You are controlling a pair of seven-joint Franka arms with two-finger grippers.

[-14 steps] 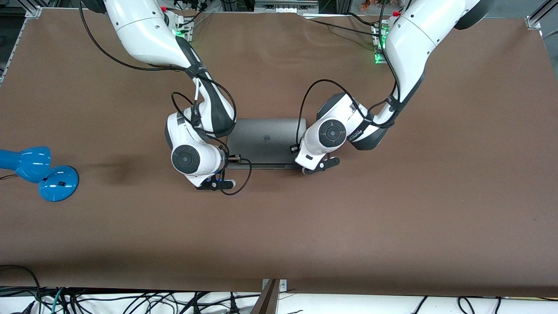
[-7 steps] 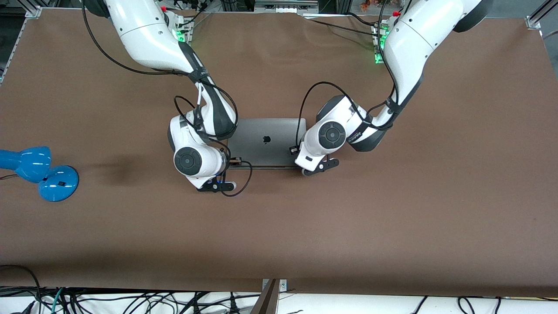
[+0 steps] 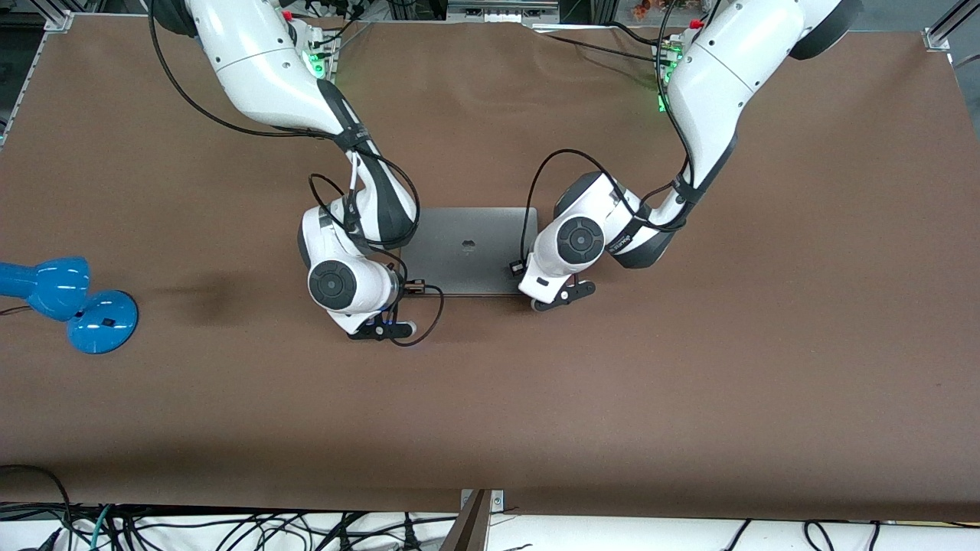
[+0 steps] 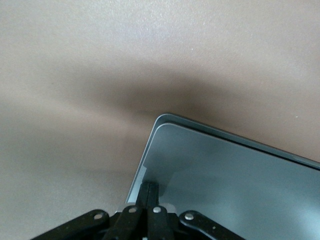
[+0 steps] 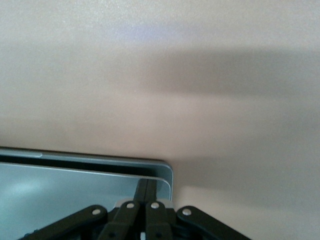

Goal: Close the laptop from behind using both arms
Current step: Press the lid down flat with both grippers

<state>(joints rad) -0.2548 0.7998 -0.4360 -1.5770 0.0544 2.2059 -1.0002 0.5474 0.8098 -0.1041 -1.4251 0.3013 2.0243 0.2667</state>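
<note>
The laptop lies mid-table, lid almost flat, a thin gap at its edge; the left gripper presses on one lid corner, fingers pressed together; the right gripper pushes the other corner, fingers likewise together; a blue lamp sits toward the right arm's end.

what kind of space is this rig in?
Likely a robotics lab bench: brown-covered table framed by aluminium rails, loose cables along its near edge, and a laptop as prop.
</note>
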